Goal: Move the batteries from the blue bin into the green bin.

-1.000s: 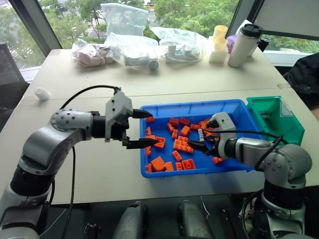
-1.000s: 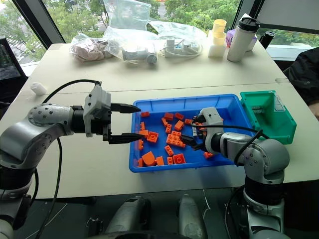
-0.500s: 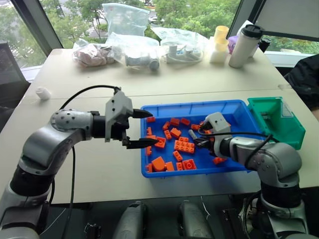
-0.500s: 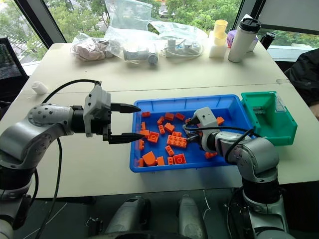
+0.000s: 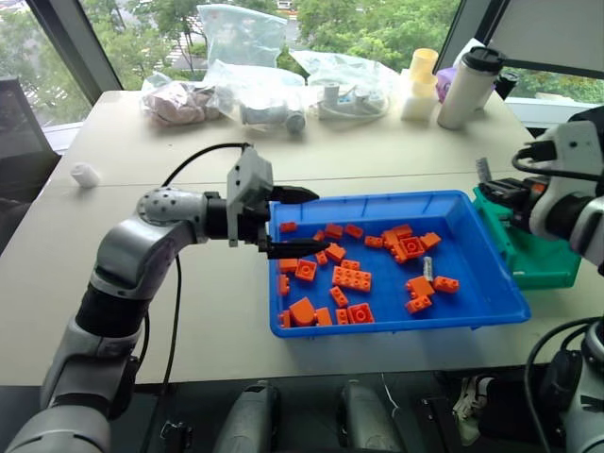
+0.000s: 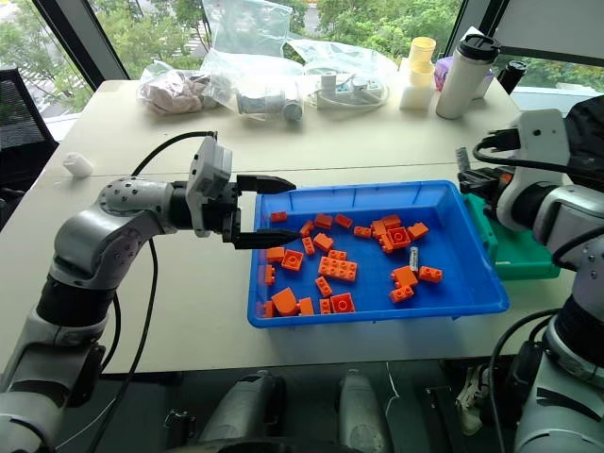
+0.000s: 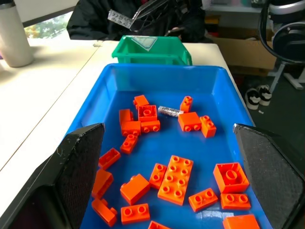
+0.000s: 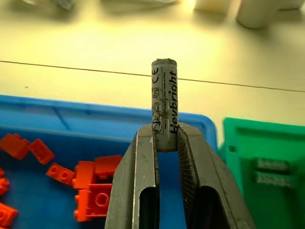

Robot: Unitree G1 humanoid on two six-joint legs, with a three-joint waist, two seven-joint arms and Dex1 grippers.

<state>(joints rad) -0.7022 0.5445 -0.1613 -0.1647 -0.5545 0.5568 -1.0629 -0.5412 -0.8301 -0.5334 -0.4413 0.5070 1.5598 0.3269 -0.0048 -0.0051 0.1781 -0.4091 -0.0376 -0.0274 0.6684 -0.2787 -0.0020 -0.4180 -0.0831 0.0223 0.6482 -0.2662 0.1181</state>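
The right gripper [image 8: 166, 143], closed on one battery [image 8: 164, 102] by its lower end, risks a slip on smooth metal; the left gripper [image 5: 288, 220] is open and empty.

One silver-grey battery [image 8: 164, 102] stood upright above the blue bin's [image 5: 491, 283] right rim; another [image 5: 427, 267] lay inside; two [image 8: 270, 171] lay in the green bin [image 5: 557, 264].

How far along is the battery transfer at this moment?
Done: two batteries already lie in the green bin. In hand: the right gripper is shut on a battery, raised near the green bin and not yet dropped. Left: one battery lies among the orange bricks in the blue bin. The left gripper is open over that bin's left edge.
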